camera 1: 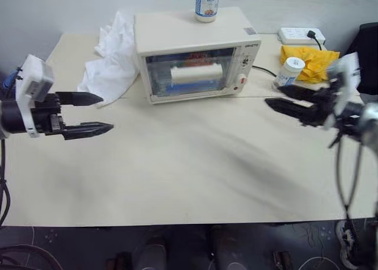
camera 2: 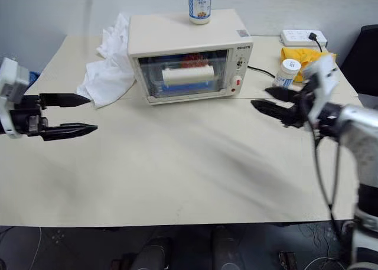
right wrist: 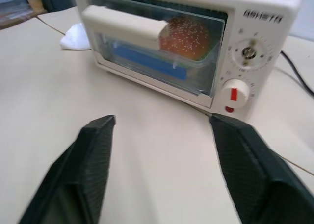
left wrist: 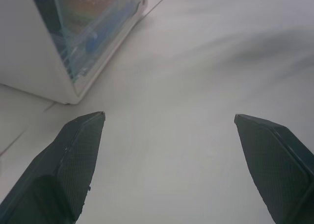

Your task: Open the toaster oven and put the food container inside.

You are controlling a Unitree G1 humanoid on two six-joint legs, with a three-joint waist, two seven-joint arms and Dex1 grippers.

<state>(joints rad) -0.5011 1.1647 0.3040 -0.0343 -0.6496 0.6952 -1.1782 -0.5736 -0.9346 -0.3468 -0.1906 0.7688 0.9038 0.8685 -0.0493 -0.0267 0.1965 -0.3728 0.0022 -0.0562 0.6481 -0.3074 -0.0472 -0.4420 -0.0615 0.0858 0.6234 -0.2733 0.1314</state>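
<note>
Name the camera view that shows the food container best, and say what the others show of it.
The right wrist view: the food container sits behind the toaster oven's partly open glass door, burger bun and blue clip plain. The head views show it small, half hidden by the handle. The left wrist view catches an oblique sliver through the glass.

A beige table (camera 1: 177, 175) carries the toaster oven (camera 1: 195, 54) at the back, a crumpled white cloth (camera 1: 112, 51) beside it, a small white bottle (camera 1: 289, 71), a yellow cloth (camera 1: 313, 62) and a power strip (camera 1: 301, 35).
</note>
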